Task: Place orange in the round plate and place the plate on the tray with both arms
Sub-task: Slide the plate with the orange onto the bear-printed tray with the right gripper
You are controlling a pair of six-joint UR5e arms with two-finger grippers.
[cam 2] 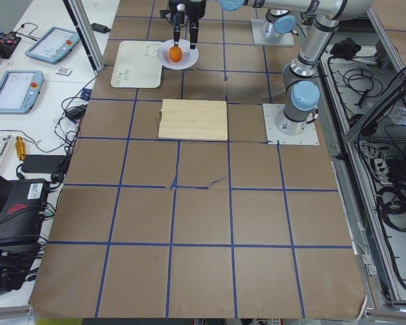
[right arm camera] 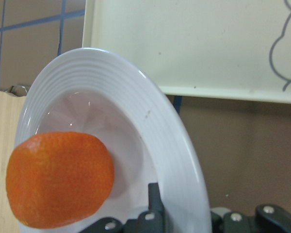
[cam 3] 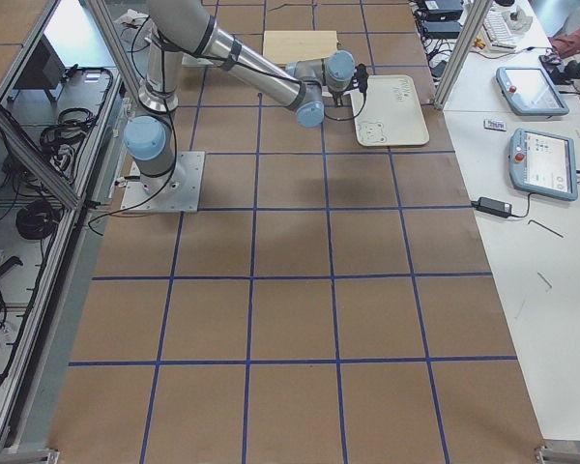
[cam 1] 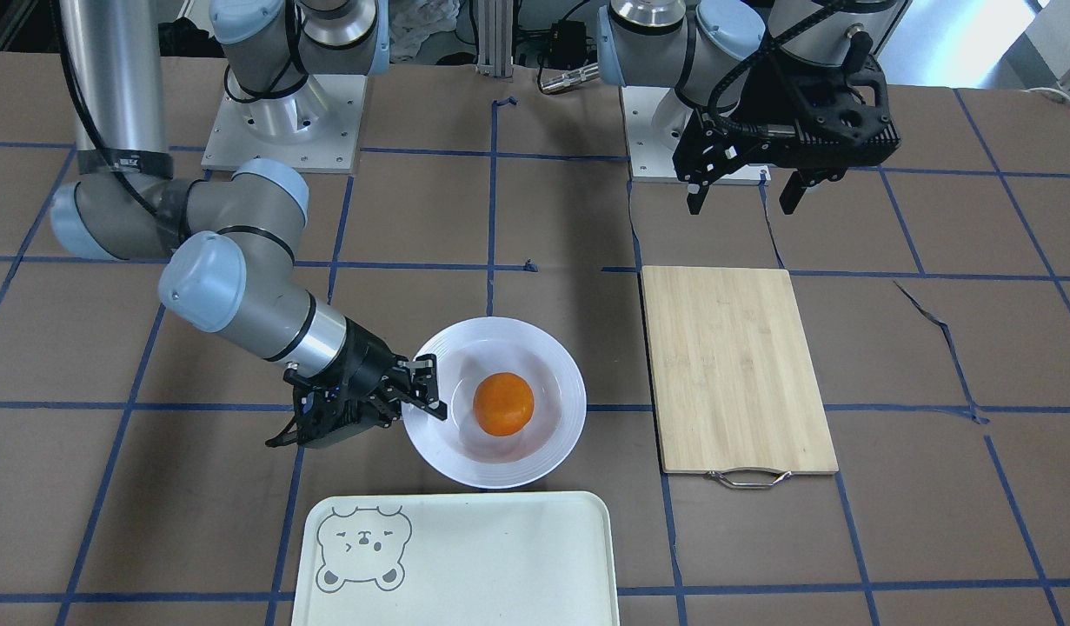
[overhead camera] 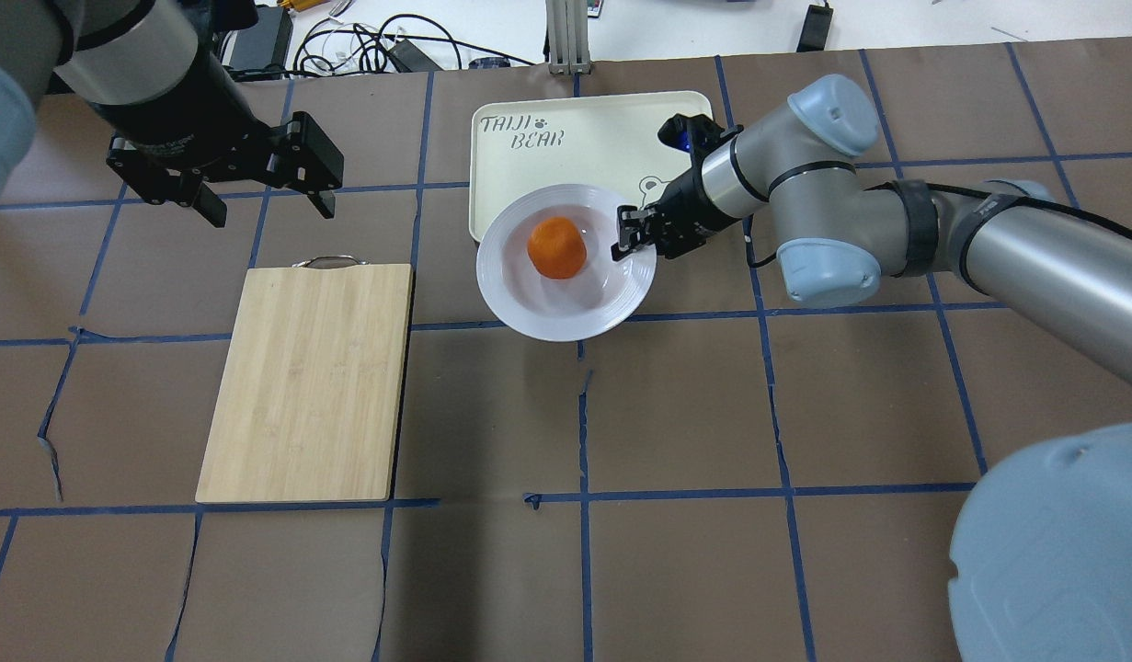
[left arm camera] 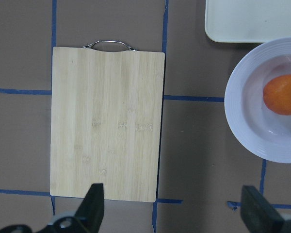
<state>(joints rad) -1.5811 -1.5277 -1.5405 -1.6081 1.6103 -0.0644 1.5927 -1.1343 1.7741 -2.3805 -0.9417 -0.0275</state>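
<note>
Blue-gridded brown table (cam 2: 203,217) — a cluttered white desk (cam 3: 551,319) beside it.

Looking from overhead, you have the bamboo cutting board (overhead camera: 308,382) lying flat at 9 o'clock on the brown, blue-taped table (overhead camera: 676,441), its metal handle (overhead camera: 329,262) at the board's 12 o'clock edge.

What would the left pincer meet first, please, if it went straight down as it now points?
Likely the bamboo cutting board, near its long edge on the plate's side; the left pincer hangs open, and height is hard to judge.
</note>
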